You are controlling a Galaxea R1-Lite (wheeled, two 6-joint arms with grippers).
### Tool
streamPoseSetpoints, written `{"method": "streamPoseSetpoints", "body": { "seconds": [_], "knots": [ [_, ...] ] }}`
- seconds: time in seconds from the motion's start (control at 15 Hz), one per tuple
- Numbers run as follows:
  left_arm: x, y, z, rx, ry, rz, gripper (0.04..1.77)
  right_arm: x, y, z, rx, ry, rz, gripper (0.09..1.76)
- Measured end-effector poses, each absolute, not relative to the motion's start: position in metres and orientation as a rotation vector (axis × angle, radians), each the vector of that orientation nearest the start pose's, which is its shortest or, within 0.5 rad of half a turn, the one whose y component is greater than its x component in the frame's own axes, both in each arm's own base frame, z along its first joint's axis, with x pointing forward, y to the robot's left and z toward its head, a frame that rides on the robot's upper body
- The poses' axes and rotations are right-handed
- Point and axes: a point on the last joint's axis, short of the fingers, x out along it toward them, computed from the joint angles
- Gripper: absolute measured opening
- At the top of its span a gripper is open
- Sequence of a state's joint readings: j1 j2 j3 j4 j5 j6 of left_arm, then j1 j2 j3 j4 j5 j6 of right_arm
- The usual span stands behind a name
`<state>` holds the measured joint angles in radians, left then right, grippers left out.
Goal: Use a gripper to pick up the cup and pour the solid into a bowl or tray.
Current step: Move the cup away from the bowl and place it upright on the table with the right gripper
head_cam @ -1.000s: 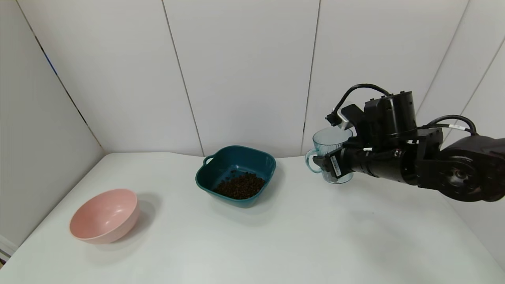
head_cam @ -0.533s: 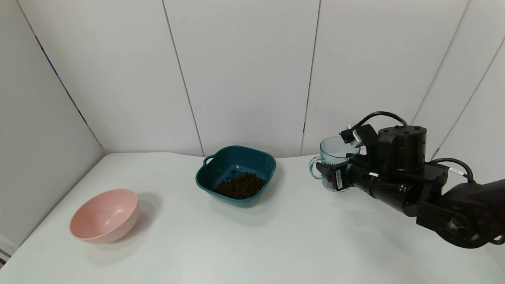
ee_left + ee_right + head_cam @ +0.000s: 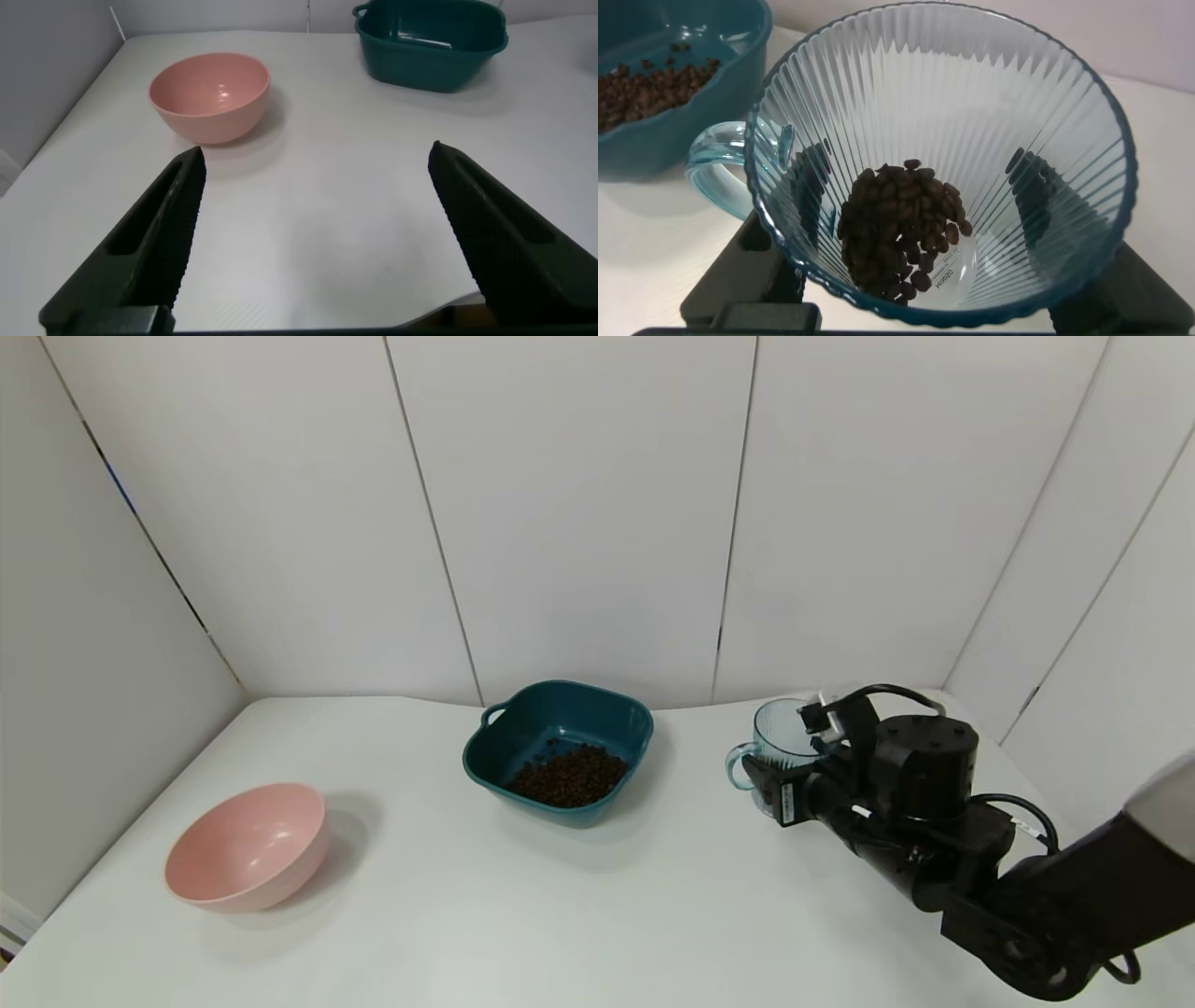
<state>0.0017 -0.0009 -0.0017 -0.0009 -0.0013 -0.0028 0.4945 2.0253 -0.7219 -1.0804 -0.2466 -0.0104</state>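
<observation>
My right gripper [image 3: 792, 787] is shut on the ribbed light-blue cup [image 3: 778, 739] and holds it upright, low at the table's right, right of the teal basin [image 3: 487, 761]. I cannot tell whether the cup touches the table. In the right wrist view the cup [image 3: 924, 93] has a small heap of brown beans [image 3: 901, 229] at its bottom, with my fingers [image 3: 747, 271] pressed on both sides. The basin holds a heap of beans [image 3: 569, 777], also seen in the right wrist view [image 3: 645, 84]. My left gripper [image 3: 315, 154] is open and empty over bare table.
A round pink bowl [image 3: 247, 845] stands empty at the table's left, also in the left wrist view [image 3: 210, 93]. White wall panels close the table at the back and left. Bare table lies between the bowls and in front of them.
My right arm has come down a little with the cup, staying right of the basin. The bowls have not moved.
</observation>
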Motion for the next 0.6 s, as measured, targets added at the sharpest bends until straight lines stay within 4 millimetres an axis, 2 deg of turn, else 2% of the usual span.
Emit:
{"method": "streamPoseSetpoints", "body": {
  "seconds": [0.6],
  "knots": [
    [-0.023,0.000,0.076,-0.003,-0.004,0.000,1.72,0.321,0.165,0.060,-0.061,0.199,0.211,1.38]
  ]
}}
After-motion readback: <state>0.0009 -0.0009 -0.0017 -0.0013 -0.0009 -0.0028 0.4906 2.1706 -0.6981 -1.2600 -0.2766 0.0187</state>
